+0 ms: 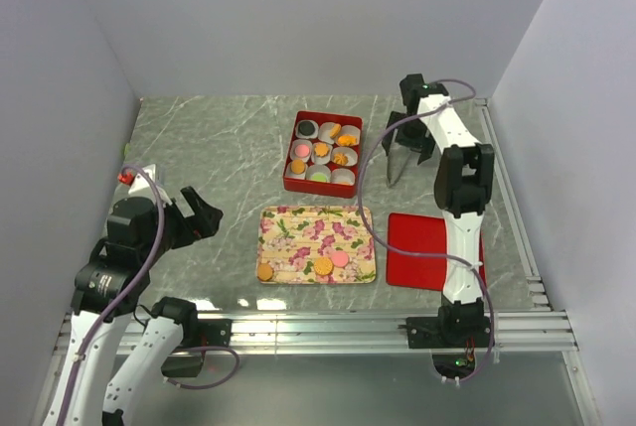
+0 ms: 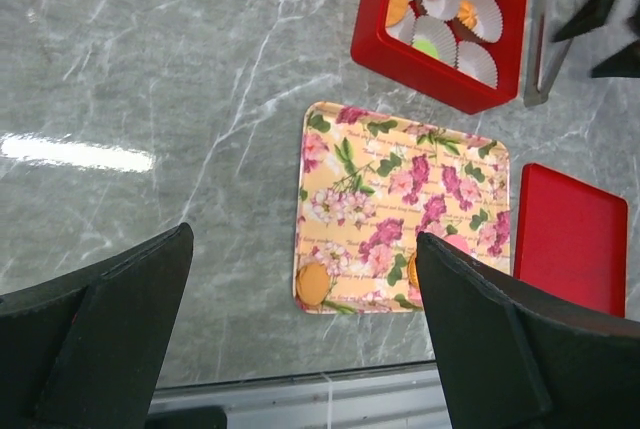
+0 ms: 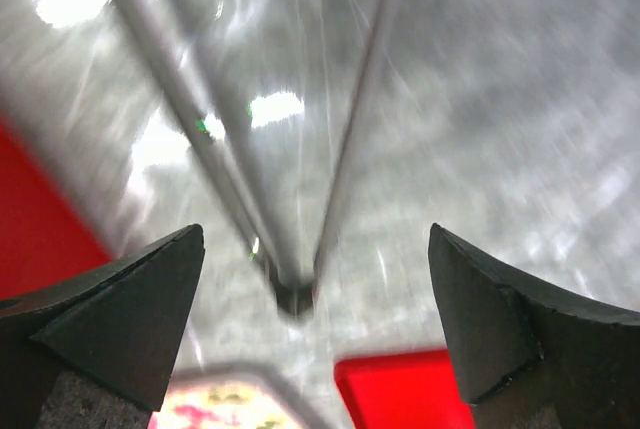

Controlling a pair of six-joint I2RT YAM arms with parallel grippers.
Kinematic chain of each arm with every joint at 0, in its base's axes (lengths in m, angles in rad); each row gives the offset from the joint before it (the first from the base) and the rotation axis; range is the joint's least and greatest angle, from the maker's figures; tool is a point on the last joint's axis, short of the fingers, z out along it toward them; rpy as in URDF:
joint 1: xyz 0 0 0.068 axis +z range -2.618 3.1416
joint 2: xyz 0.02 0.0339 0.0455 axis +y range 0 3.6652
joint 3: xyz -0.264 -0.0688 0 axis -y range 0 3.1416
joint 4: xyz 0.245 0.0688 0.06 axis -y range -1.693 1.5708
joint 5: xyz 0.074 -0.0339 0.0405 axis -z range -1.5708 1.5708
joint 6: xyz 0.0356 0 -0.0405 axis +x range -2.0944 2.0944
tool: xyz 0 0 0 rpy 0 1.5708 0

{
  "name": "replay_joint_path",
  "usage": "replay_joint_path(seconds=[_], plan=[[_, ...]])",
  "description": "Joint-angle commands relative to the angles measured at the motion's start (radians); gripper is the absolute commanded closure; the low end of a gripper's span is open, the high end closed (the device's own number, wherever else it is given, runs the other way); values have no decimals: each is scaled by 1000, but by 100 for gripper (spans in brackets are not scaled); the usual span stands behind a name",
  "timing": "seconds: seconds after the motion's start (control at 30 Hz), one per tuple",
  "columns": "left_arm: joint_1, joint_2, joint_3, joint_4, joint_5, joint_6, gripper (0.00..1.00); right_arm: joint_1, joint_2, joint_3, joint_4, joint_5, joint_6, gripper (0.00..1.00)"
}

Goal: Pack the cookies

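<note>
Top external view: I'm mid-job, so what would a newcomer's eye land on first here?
The red box at the centre stands out first, several of its white paper cups holding cookies. Nearer lies the floral tray with three more along its near edge, a red lid flat to its right. The right gripper hangs open over metal tongs lying beside the box.

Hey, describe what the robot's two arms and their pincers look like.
Both the left arm and right arm have white links with black joint housings, and a greyish-lilac cable loops loosely along each. The left pincer and right pincer have broad, matte black, wedge-shaped fingers.
</note>
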Motion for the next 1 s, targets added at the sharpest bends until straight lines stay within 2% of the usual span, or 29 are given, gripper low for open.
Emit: replay_joint_path(seconds=[0.0, 0.13, 0.17, 0.3, 0.33, 0.43, 0.47, 0.6, 0.77, 0.97], plan=[[6, 60, 133, -6, -53, 26, 1, 8, -249, -69, 13, 31, 12, 0], [6, 206, 442, 5, -100, -23, 0, 46, -477, -278, 72, 58, 17, 0], [6, 230, 490, 14, -103, -44, 1, 52, -528, -375, 86, 54, 21, 0], [6, 356, 730, 63, -79, -248, 1, 123, -830, -647, 144, 29, 70, 0], [6, 369, 753, 105, -41, -290, 1, 155, -881, -762, 160, 28, 81, 0], [6, 398, 814, 202, -14, -486, 1, 201, -1057, -931, 177, 3, 147, 0], [6, 401, 828, 225, 11, -533, 1, 221, -1134, -1033, 181, -24, 162, 0], [6, 416, 876, 317, 32, -750, 0, 244, -1277, -1235, 209, -72, 234, 0], [6, 445, 884, 428, 90, -893, 1, 262, -1288, -1369, 266, -72, 267, 4], [6, 524, 885, 514, 187, -1032, 1, 259, -1188, -1369, 309, -43, 233, 8]])
